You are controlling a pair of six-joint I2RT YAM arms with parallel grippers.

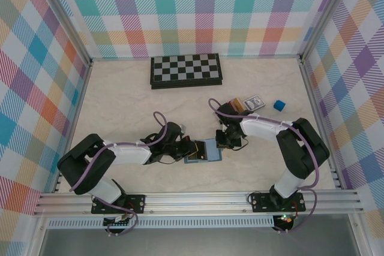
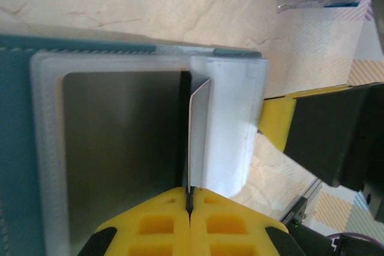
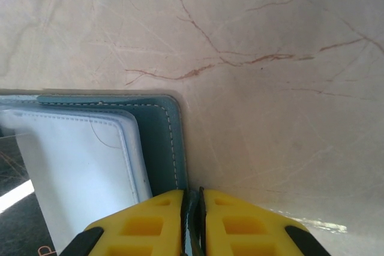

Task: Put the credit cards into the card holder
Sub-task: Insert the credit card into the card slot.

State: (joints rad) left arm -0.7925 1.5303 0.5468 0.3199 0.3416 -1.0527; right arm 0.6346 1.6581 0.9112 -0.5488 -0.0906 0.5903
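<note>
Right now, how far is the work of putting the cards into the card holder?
Done: the card holder lies open; whether a card is already inside, I cannot tell. In hand: the right gripper pinches its teal cover, and the left gripper pinches a thin sheet standing at a pocket; card or pocket leaf, I cannot tell. Left: more cards wait near the blue cube.

This is a robot test cell in a lab. A left arm [image 1: 114, 154] and a right arm [image 1: 294, 145] are bolted to an aluminium rail [image 1: 198, 199] at the near edge of a marble-look surface [image 1: 120, 100]. Bright plaid walls [image 1: 192, 10] enclose three sides. Purple cables [image 1: 157, 117] loop along both arms, and a chessboard [image 1: 186, 70] lies near the far edge.
</note>
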